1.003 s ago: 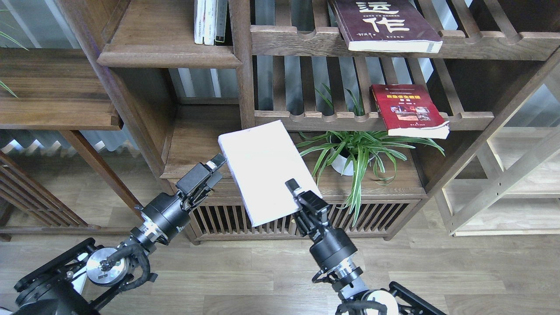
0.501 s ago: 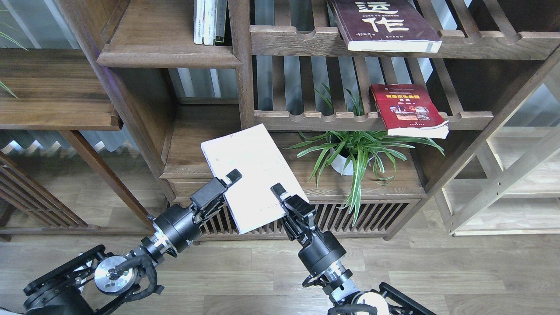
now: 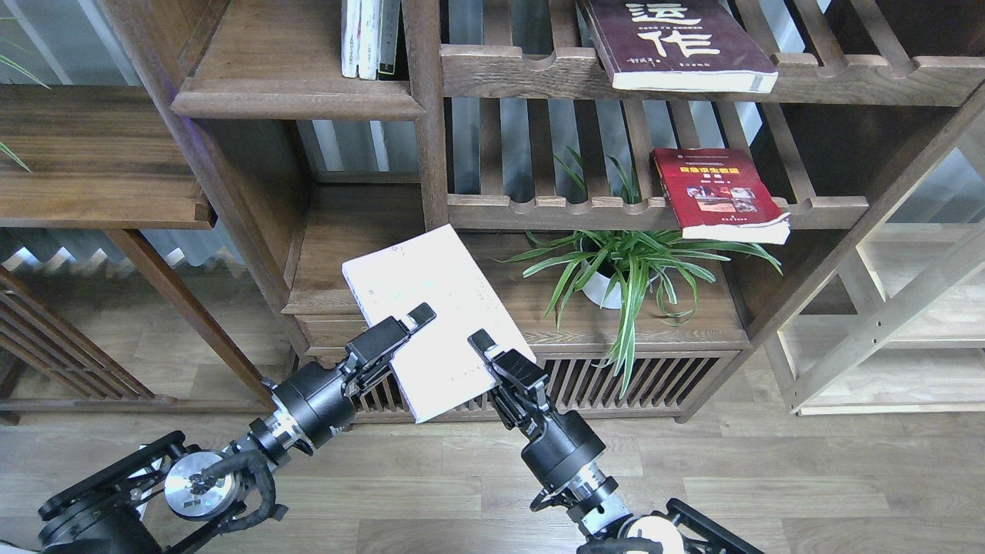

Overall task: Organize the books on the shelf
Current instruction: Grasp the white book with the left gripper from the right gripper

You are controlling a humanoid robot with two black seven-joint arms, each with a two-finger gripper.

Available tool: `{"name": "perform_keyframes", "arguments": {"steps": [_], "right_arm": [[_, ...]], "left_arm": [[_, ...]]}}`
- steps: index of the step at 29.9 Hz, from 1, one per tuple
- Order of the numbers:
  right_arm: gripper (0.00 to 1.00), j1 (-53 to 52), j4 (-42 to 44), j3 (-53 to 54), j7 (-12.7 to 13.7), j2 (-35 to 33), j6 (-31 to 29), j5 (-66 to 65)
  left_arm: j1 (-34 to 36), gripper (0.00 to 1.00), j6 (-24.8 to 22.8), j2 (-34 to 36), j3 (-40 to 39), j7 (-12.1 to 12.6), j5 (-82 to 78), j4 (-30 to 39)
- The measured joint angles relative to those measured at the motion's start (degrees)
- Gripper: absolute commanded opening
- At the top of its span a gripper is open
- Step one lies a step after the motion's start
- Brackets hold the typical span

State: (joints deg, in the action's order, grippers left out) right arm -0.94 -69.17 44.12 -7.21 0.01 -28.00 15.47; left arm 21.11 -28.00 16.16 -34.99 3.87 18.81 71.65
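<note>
White-lilac book [image 3: 431, 308] is being held flat in front of the shelving unit, tilted so its far corner is pointing up-left, cover facing the head camera. Both grippers are gripping it along its near half: the left gripper [image 3: 408, 327] is pinching the left edge, with one finger [image 3: 421, 314] lying on top of the cover; the right gripper [image 3: 492, 355] is pinching the lower right edge, with its upper finger [image 3: 481, 341] likewise on the cover. Lower fingers are hidden under the book, so contact below cannot be confirmed directly.

The book is overlapping, in view, the low brown cabinet top [image 3: 338, 261] and the slatted cabinet front [image 3: 616, 381]; whether it is touching the cabinet cannot be told.

Red book [image 3: 719, 194] with yellow title is lying flat on the middle slatted rack [image 3: 554, 208], its near end overhanging the scalloped front rail. Maroon book [image 3: 677, 42] with cream characters is lying on the upper slatted rack [image 3: 523, 69], also overhanging its rail.

Solid dark-brown shelf [image 3: 296, 96] with the rounded front lip is sitting upper left, with thin pale-spined books [image 3: 369, 38] standing upright at its right end, against the post. A potted spider plant [image 3: 623, 265] is standing on the cabinet top, just right of the held book.
</note>
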Motion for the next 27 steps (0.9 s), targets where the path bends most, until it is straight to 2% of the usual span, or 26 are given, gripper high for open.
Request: {"name": "perform_keyframes", "arguments": {"steps": [3, 4, 8, 11, 14, 20, 22, 23, 27], "right_arm": [[0.04, 0.0, 0.0, 0.0, 0.1, 0.0, 0.0, 0.0], [0.04, -0.1, 0.0, 0.0, 0.1, 0.0, 0.0, 0.0], [0.05, -0.1, 0.0, 0.0, 0.2, 0.0, 0.0, -0.1], [0.05, -0.1, 0.0, 0.0, 0.2, 0.0, 0.0, -0.1], [0.05, -0.1, 0.0, 0.0, 0.2, 0.0, 0.0, -0.1], [0.08, -0.2, 0.0, 0.0, 0.3, 0.0, 0.0, -0.1], [0.14, -0.2, 0.0, 0.0, 0.4, 0.0, 0.0, -0.1], [0.22, -0.2, 0.0, 0.0, 0.4, 0.0, 0.0, -0.1], [0.66, -0.4, 0.1, 0.0, 0.8, 0.0, 0.0, -0.9]], "left_arm": [[-0.3, 0.35, 0.0, 0.1, 0.0, 0.0, 0.0, 0.0], [-0.4, 0.29, 0.0, 0.1, 0.0, 0.0, 0.0, 0.0], [-0.7, 0.16, 0.0, 0.1, 0.6, 0.0, 0.0, 0.0], [-0.7, 0.14, -0.1, 0.1, 0.8, 0.0, 0.0, -0.1], [-0.8, 0.04, -0.1, 0.0, 0.8, 0.0, -0.2, -0.3], [-0.7, 0.02, -0.1, 0.0, 0.9, -0.1, -0.3, -0.4], [-0.7, 0.02, 0.0, 0.1, 0.9, -0.1, -0.4, -0.4], [-0.7, 0.02, 0.0, 0.1, 0.9, -0.1, -0.4, -0.4], [-0.7, 0.02, 0.0, 0.4, 0.9, -0.1, -0.4, -0.4]]}}
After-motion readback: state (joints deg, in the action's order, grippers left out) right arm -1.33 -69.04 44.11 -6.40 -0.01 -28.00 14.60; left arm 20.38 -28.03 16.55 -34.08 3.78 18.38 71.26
